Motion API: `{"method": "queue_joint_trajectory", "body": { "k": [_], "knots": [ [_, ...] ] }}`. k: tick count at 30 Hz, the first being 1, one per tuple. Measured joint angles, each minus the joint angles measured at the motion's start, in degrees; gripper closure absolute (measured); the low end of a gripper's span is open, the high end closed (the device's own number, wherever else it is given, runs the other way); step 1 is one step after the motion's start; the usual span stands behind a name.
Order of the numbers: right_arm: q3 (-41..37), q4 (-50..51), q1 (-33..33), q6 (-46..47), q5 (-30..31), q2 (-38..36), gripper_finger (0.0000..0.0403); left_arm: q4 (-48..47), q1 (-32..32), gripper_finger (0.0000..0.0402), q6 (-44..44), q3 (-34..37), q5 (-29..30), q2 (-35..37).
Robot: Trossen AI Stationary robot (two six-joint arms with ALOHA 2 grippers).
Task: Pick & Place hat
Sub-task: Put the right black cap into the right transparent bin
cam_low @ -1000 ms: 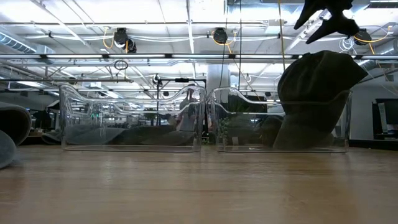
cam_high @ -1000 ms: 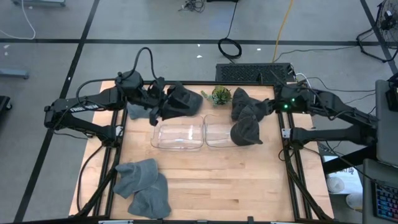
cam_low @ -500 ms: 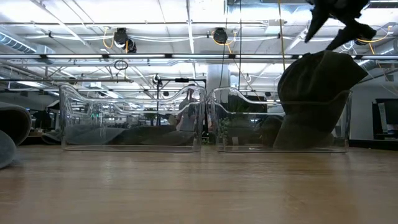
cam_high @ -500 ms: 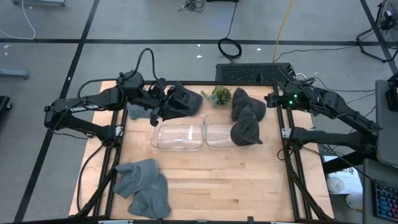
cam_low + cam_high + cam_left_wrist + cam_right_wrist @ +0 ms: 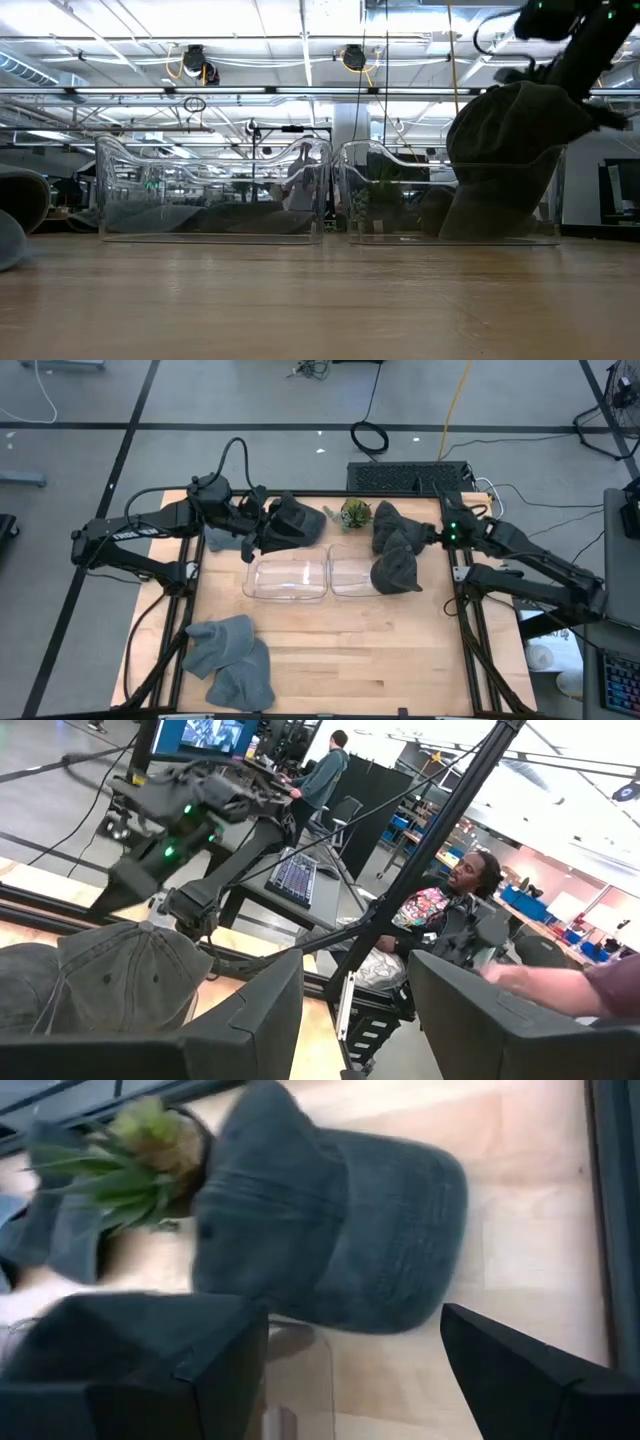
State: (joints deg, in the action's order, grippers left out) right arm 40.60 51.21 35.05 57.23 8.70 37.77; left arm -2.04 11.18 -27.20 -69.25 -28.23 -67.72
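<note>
Several dark grey caps lie on the table. One cap [image 5: 396,572] leans on the right rim of the right clear bin [image 5: 348,575] and stands tall in the low view [image 5: 510,150]. One more cap lies by the far right edge. My right gripper [image 5: 428,535] hangs open just right of it, with one cap [image 5: 340,1230] beyond its spread fingers [image 5: 350,1320]. My left gripper [image 5: 258,530] is open beside a dark cap [image 5: 297,523] at the far edge, and nothing lies between its fingers [image 5: 355,970].
The left clear bin [image 5: 287,578] stands against the right one at mid-table. A small potted plant [image 5: 355,513] sits at the far edge between the arms. A pile of lighter grey caps [image 5: 230,660] lies near left. People sit at desks beyond the table's right side [image 5: 450,910].
My right gripper, still open, came down beside the cap at the far right. In the low view its arm now reaches down behind the cap on the bin. The caps and my left arm stayed put.
</note>
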Motion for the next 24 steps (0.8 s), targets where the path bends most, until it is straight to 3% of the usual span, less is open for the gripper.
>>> {"method": "queue_joint_trajectory", "body": {
  "k": [9, 24],
  "knots": [
    [-12.0, -11.3, 4.9, 7.6, 0.2, -2.4, 0.0114, 0.0, 0.0, 0.021, 0.0, 0.0, 0.0, 0.0],
    [-27.2, -28.7, 12.4, 7.9, -3.3, -4.0, 0.0113, -3.0, 0.7, 0.021, -0.2, 0.0, 0.2, -0.5]
  ]
}}
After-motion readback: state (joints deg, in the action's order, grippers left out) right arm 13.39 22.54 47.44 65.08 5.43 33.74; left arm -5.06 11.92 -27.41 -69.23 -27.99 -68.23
